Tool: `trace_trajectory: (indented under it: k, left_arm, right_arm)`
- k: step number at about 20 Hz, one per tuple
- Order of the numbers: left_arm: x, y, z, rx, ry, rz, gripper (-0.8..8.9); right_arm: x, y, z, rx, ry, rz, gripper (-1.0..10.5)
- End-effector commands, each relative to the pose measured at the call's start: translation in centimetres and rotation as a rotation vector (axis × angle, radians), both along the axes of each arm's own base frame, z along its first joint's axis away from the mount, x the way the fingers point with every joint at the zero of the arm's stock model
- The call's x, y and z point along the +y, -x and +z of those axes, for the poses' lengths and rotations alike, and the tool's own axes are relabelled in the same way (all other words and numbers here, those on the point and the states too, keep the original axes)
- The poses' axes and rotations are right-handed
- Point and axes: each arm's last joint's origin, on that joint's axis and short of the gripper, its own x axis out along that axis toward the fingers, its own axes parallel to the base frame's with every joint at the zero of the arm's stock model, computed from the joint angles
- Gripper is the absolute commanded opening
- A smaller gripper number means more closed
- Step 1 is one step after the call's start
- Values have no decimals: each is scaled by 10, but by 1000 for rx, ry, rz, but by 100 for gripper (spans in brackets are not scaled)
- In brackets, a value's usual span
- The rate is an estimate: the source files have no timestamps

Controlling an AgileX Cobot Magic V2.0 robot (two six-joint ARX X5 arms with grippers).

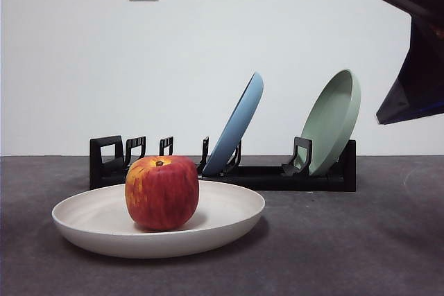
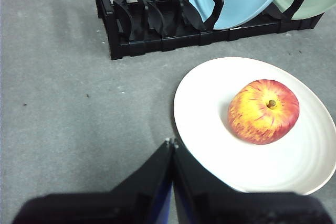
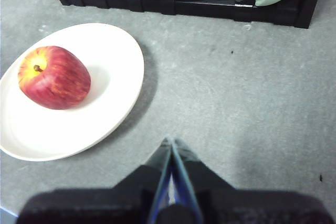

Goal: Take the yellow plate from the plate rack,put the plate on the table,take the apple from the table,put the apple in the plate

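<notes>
A large red apple streaked with yellow (image 1: 161, 193) sits upright near the middle of the wide, shallow cream plate (image 1: 229, 223), which lies flat on the dark grey speckled tabletop (image 1: 361, 240) just in front of the long black plastic plate rack (image 1: 111, 161). A light blue plate (image 1: 239, 124) and a pale green plate (image 1: 334, 119) lean in its slots. Both the left gripper (image 2: 171, 142) and the right gripper (image 3: 170, 142) hang above the tabletop beside the plate, jaws pressed together and empty, suggesting the task is complete.
</notes>
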Motion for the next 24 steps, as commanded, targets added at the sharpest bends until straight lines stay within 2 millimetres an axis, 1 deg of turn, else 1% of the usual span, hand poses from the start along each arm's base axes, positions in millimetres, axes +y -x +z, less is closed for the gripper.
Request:
trace_trajectory:
  k: [1,7,9,11,14,16,19,22,24]
  left_arm:
    - [0,0,-1,3,8,7,-4]
    - [0,0,-1,3,8,7,-4]
    - [5,4,1,-30,-7,14,-4]
    - [12,8,8,-121,-11,40,-4]
    - [26,13,27,-344,-17,128,-4]
    - [33,15,30,-409,-61,182,-4]
    - [40,15,21,-413,-112,239,-4]
    - [43,12,1,-384,-104,203,-4]
    - [44,10,-13,-402,-90,191,-4]
  right_arm:
    - [0,0,-2,3,-5,-7,1]
    - [0,0,-2,4,-5,-7,1]
    - [0,0,-2,5,-4,-7,2]
    - [-1,1,-2,9,1,-7,1]
    - [0,1,-2,10,1,-6,1]
    - [-1,1,-2,9,1,-7,1]
    - [0,1,-2,10,1,-7,1]
    - [-1,1,-2,9,1,-7,2]
    - [0,1,-2,10,1,-7,1]
